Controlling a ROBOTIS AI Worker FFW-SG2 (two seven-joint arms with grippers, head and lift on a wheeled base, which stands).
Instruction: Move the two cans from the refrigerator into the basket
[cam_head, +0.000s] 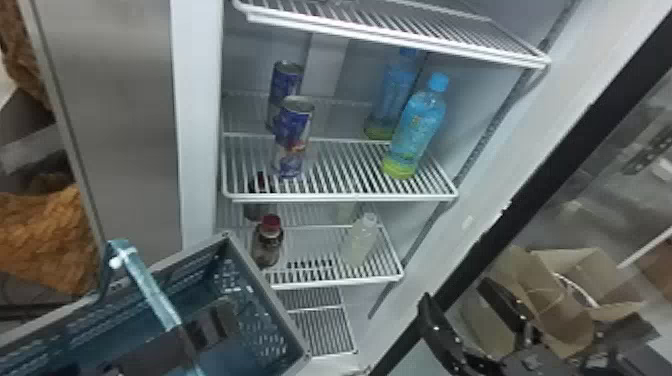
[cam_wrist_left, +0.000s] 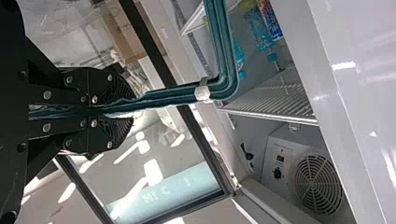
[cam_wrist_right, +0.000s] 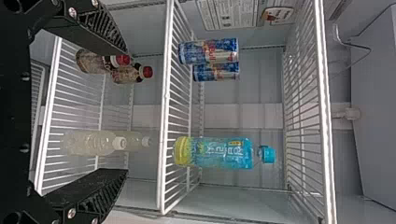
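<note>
The front can (cam_head: 295, 131) and the rear can (cam_head: 286, 80) stand upright, one behind the other, at the left of the refrigerator's middle shelf; in the right wrist view they are the front can (cam_wrist_right: 208, 51) and rear can (cam_wrist_right: 216, 72). Below them at the left is the blue-grey basket (cam_head: 267, 297), with my left gripper (cam_head: 212, 327) at its handle. The left wrist view has the left gripper (cam_wrist_left: 130, 106) closed around the teal handle (cam_wrist_left: 180, 94). My right gripper (cam_head: 454, 293) is right of the shelves, empty; its fingers frame a gap before the shelves, the right gripper (cam_wrist_right: 126, 112) standing open.
Blue bottles (cam_head: 415, 127) share the cans' shelf (cam_head: 345, 196) on its right side. Red-capped bottles (cam_head: 267, 242) and a pale bottle (cam_head: 362, 240) stand one shelf lower. The open door's dark frame (cam_head: 487, 235) and a cardboard box (cam_head: 565, 320) are at the right.
</note>
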